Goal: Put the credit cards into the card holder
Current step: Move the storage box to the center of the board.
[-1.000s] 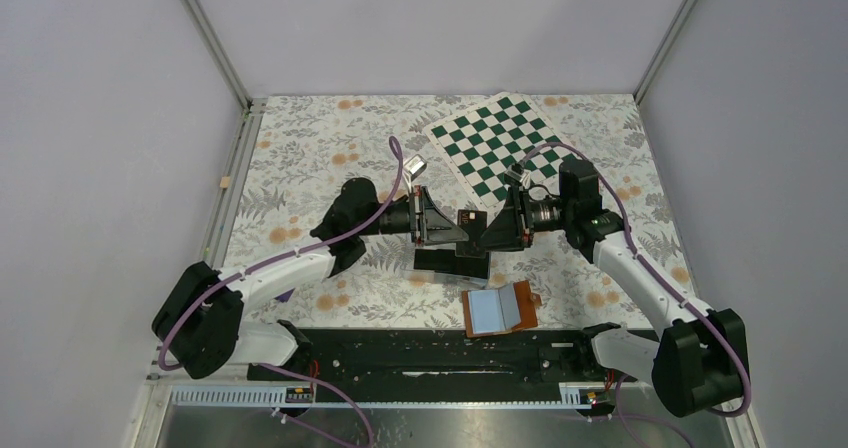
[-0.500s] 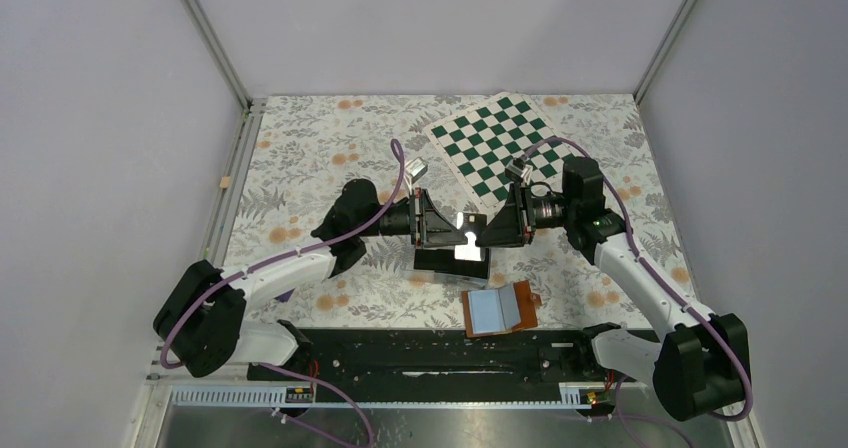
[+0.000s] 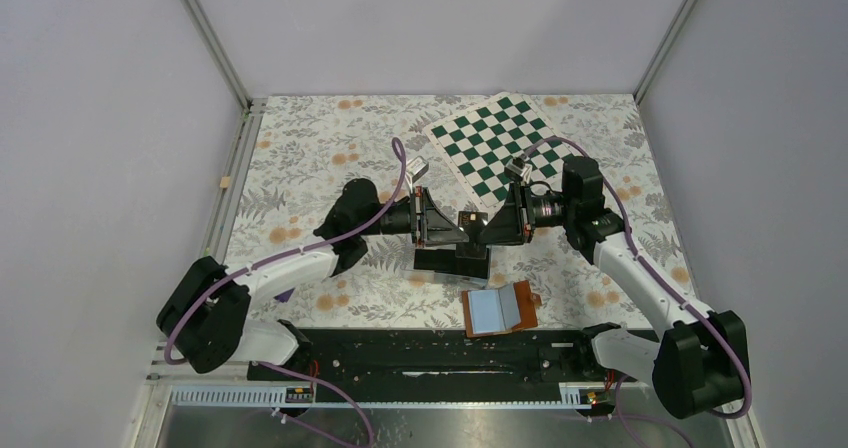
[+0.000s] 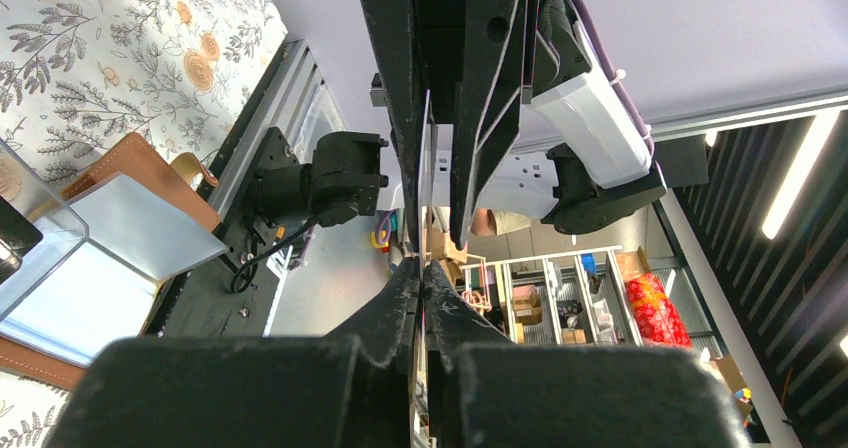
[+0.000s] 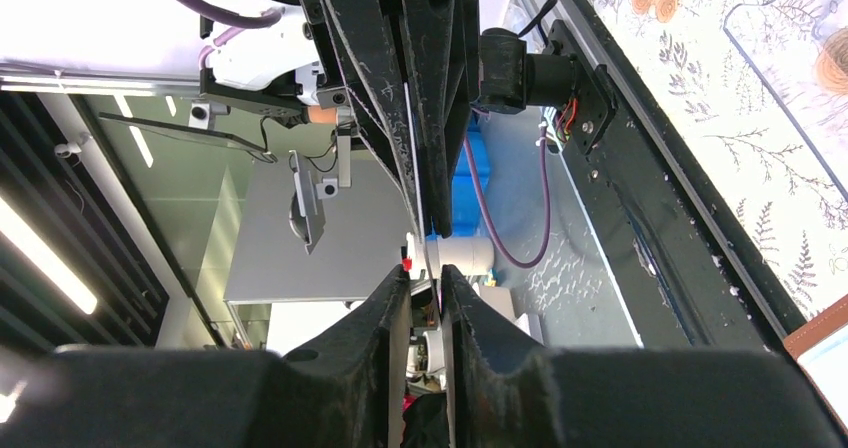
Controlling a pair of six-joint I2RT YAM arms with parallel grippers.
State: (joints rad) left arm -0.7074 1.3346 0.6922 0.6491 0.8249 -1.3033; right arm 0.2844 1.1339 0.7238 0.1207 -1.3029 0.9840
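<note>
A thin dark credit card point(image 3: 467, 217) is held flat in the air between my two grippers, which face each other. My left gripper point(image 3: 458, 224) is shut on the card; its edge shows as a thin line point(image 4: 428, 168) running out from the closed jaws point(image 4: 422, 268). My right gripper point(image 3: 481, 223) stands at the card's other end, with its jaws a narrow gap apart and the card's edge point(image 5: 412, 158) between them point(image 5: 425, 273). The tan-brown card holder point(image 3: 498, 309) lies open near the front edge, its pale blue sleeves up point(image 4: 130, 233).
A stack of black cards in a clear box point(image 3: 442, 261) sits right below the grippers. A green-and-white chessboard mat point(image 3: 500, 138) lies at the back right. The black arm-base rail point(image 3: 440, 353) runs along the near edge. Grey walls enclose the floral table.
The right gripper stayed at the card's end, and its jaws have narrowed. The left gripper kept hold of the card, which tilted slightly.
</note>
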